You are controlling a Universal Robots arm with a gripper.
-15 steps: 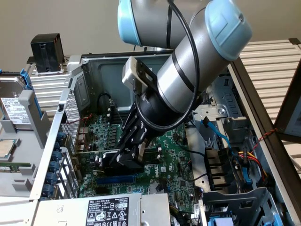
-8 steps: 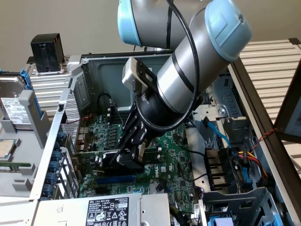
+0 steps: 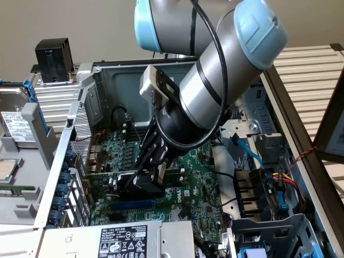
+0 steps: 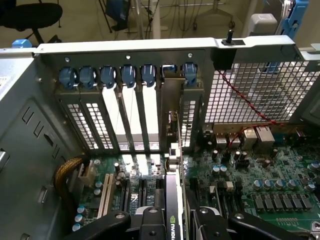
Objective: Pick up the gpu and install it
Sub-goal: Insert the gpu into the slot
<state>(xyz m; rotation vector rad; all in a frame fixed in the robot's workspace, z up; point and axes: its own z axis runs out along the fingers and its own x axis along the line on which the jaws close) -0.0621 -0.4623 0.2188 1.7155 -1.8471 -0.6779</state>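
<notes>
install step: gripper (image 3: 149, 177) clamps the gpu (image 3: 131, 187) upright at the exterior view's 7 o'clock, apparently unseated over the motherboard (image 3: 200, 174); seating calls for square alignment and even pressure.

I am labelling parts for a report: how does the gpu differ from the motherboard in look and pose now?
The gpu is a narrow black card; the motherboard is a wide green board. The gpu stands on edge, gripped by the end effector; the motherboard lies flat. Both are inside the open case.
</notes>
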